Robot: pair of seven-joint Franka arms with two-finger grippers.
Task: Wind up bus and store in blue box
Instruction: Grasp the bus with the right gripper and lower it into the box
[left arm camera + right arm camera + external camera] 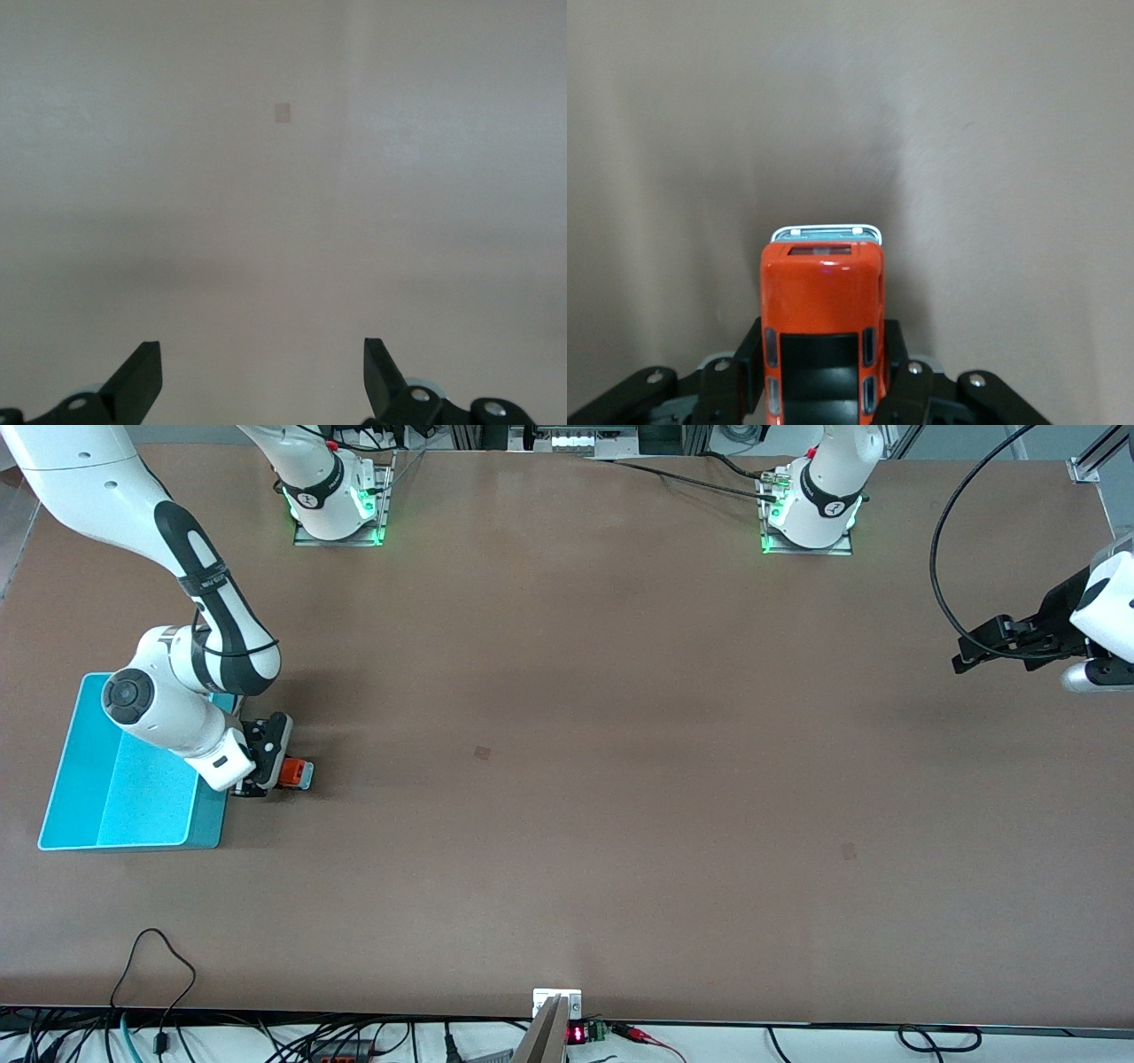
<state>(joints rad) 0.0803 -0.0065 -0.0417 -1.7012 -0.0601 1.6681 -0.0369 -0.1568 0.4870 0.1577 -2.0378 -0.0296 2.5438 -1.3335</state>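
The small orange bus [293,772] with dark roof sits on the table right beside the blue box [133,779], at the right arm's end. My right gripper [266,772] is down at the table, shut on the bus. In the right wrist view the bus [823,328] fills the gap between my fingers [897,350], which press its two sides. The blue box is open and shows a speckled floor with nothing in it. My left gripper [974,651] waits in the air at the left arm's end, open and empty; its view shows only bare table between the fingertips [142,372].
The right arm's forearm [168,708] hangs over the box's corner. Cables run along the table's edge nearest the front camera [159,957]. A small dark mark [482,753] lies on the brown table mid-way.
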